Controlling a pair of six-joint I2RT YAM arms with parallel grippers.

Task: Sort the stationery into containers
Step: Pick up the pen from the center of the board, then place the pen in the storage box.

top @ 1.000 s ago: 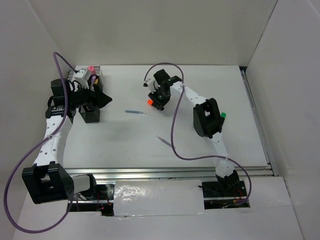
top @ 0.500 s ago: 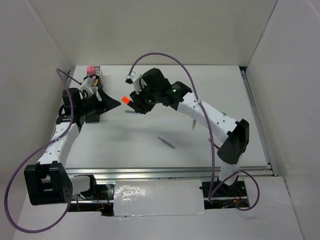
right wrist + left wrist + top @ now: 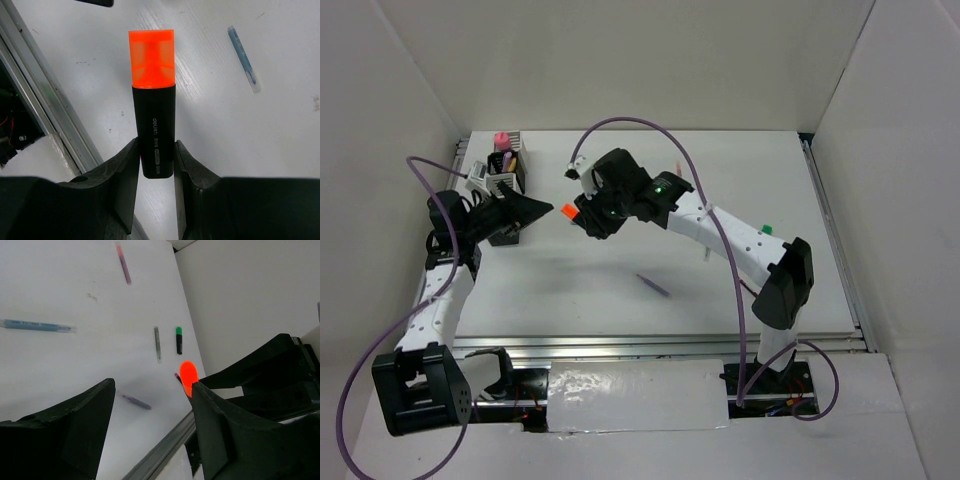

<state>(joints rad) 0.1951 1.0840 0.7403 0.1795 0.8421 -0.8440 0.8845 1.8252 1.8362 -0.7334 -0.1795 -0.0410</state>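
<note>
My right gripper [image 3: 588, 216] is shut on the orange-capped black marker [image 3: 570, 211] and holds it above the table, cap pointing left. In the right wrist view the marker [image 3: 154, 100] stands between the fingers [image 3: 156, 150]. My left gripper [image 3: 538, 209] is open and empty, its tips just left of the orange cap [image 3: 188, 373]. The mesh cups [image 3: 508, 172] stand at the far left with a pink marker [image 3: 501, 138] in one. On the table lie a blue pen [image 3: 37, 326], a grey pen [image 3: 157, 343], a green-capped marker [image 3: 179, 340] and a purple pen [image 3: 653, 284].
A pink pen [image 3: 123, 262] lies farther off on the table. The metal rail [image 3: 660, 345] runs along the near edge. White walls close the left, back and right sides. The right arm's purple cable [image 3: 620, 125] loops above the middle of the table.
My right arm has swung left with the marker, up to the left gripper. My left wrist has drawn back from the cups, its jaws facing the orange cap.
</note>
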